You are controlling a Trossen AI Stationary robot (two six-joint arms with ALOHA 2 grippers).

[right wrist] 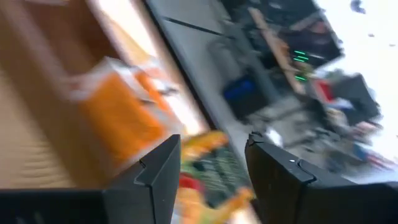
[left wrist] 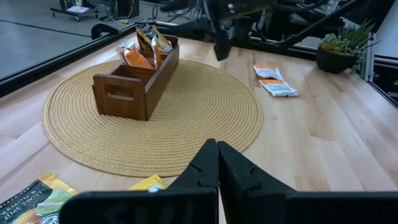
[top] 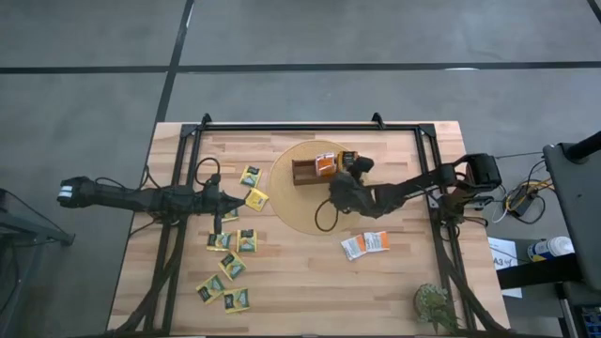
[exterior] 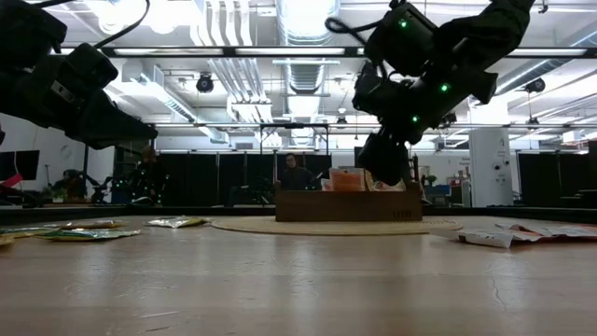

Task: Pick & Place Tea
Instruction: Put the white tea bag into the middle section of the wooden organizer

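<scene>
Our right fingers (right wrist: 211,180) sit apart over the tray (top: 315,170); the packet (right wrist: 214,168) between them is too blurry to call held. Left fingers (left wrist: 217,167) pinched together, empty.

The light wooden tabletop (top: 310,291) carries a round woven straw mat (top: 300,202) near its far middle. Yellow-green tea packets (top: 233,265) lie scattered flat on the left part, one touching the mat's edge. Two white-and-orange tea packets (top: 364,245) lie side by side right of centre. A small potted plant (top: 436,305) stands at the near right corner.
</scene>
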